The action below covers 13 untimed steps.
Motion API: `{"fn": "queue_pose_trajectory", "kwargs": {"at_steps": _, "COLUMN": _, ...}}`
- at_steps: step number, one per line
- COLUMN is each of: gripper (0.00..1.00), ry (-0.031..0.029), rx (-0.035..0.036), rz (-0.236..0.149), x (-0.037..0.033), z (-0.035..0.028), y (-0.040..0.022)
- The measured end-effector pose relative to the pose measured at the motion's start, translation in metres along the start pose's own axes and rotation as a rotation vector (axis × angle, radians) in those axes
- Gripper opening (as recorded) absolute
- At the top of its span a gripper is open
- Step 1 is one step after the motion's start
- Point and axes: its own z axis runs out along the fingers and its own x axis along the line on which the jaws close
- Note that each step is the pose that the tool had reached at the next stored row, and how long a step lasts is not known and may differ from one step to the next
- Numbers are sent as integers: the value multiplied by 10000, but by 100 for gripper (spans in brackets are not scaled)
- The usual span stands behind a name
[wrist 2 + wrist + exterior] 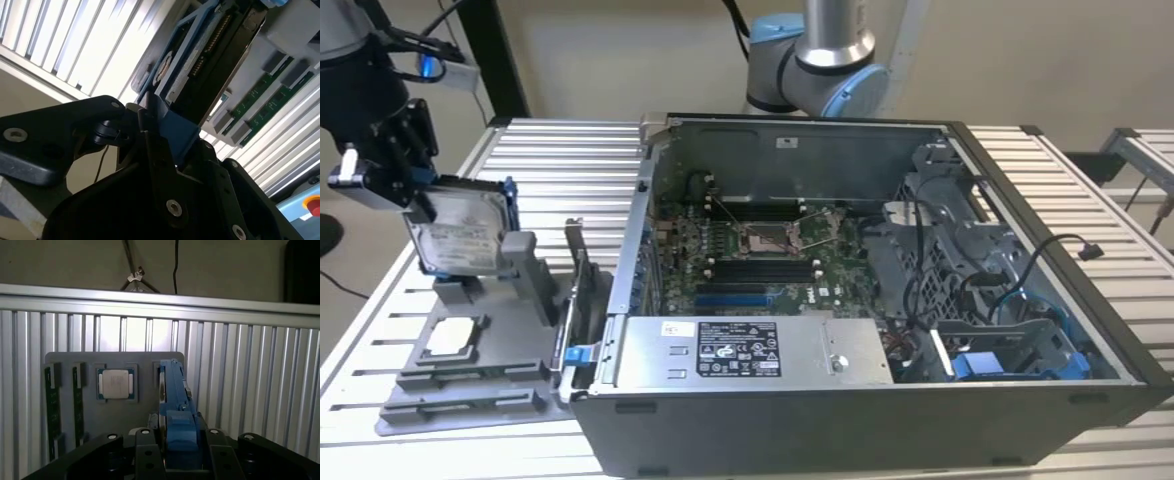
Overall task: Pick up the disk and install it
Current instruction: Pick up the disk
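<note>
Broadly, largest first. Slatted metal table (560, 160) carried everything. Open computer case (854, 410) lay on its side across the table's middle and toward the edge at the exterior view's right, lid off, presumably so that the boards and the drive bay (1001, 345) could be reached from above.

Grey parts tray (467, 385) sat by the table's near corner at the exterior view's left, just beside the case. Its slots likely kept each part standing where fingers could close on it.

The disk (460, 235) stood upright on edge over that tray, label facing the exterior camera, blue frame showing in both wrist views (175, 390) (200, 65). Could not tell whether its lower edge rested in the slot or hung just clear. Not yet in the case.

Gripper (416, 205) was clamped on the disk's upper end, fingers narrow against the blue frame (180, 437).

Processor chip (116, 384) lay flat in its tray pocket, near the disk, untouched. Memory sticks (50, 400) stood at the tray's near edge.
</note>
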Motion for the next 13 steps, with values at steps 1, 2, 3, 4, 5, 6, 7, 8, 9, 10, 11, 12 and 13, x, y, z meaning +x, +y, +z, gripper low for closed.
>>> {"fn": "queue_pose_trajectory", "kwargs": {"at_steps": 1, "gripper": 0, "ry": 1, "rx": 2, "rz": -1, "x": 0, "z": -6, "y": 0}}
{"fn": "queue_pose_trajectory", "kwargs": {"at_steps": 2, "gripper": 0, "ry": 1, "rx": 3, "rz": -3, "x": 0, "z": -6, "y": 0}}
{"fn": "queue_pose_trajectory", "kwargs": {"at_steps": 3, "gripper": 0, "ry": 1, "rx": 4, "rz": -3, "x": -1, "z": -8, "y": 0}}
{"fn": "queue_pose_trajectory", "kwargs": {"at_steps": 4, "gripper": 0, "ry": 3, "rx": 0, "rz": -3, "x": -1, "z": -18, "y": 0}}
{"fn": "queue_pose_trajectory", "kwargs": {"at_steps": 5, "gripper": 0, "ry": 3, "rx": 1, "rz": -4, "x": -2, "z": -33, "y": 0}}
{"fn": "queue_pose_trajectory", "kwargs": {"at_steps": 6, "gripper": 0, "ry": 4, "rx": 10, "rz": -7, "x": -3, "z": -52, "y": 0}}
{"fn": "queue_pose_trajectory", "kwargs": {"at_steps": 7, "gripper": 0, "ry": 4, "rx": 32, "rz": -12, "x": -5, "z": -72, "y": 1}}
{"fn": "queue_pose_trajectory", "kwargs": {"at_steps": 8, "gripper": 0, "ry": 5, "rx": 74, "rz": -18, "x": -7, "z": -90, "y": 2}}
{"fn": "queue_pose_trajectory", "kwargs": {"at_steps": 9, "gripper": 0, "ry": 7, "rx": 141, "rz": -24, "x": -7, "z": -105, "y": 2}}
{"fn": "queue_pose_trajectory", "kwargs": {"at_steps": 10, "gripper": 0, "ry": 12, "rx": 192, "rz": -29, "x": -8, "z": -116, "y": 2}}
{"fn": "queue_pose_trajectory", "kwargs": {"at_steps": 11, "gripper": 0, "ry": 39, "rx": 204, "rz": -30, "x": -15, "z": -123, "y": 1}}
{"fn": "queue_pose_trajectory", "kwargs": {"at_steps": 12, "gripper": 0, "ry": 60, "rx": 203, "rz": -29, "x": -21, "z": -130, "y": 1}}
{"fn": "queue_pose_trajectory", "kwargs": {"at_steps": 13, "gripper": 0, "ry": 64, "rx": 203, "rz": -30, "x": -21, "z": -137, "y": 2}}
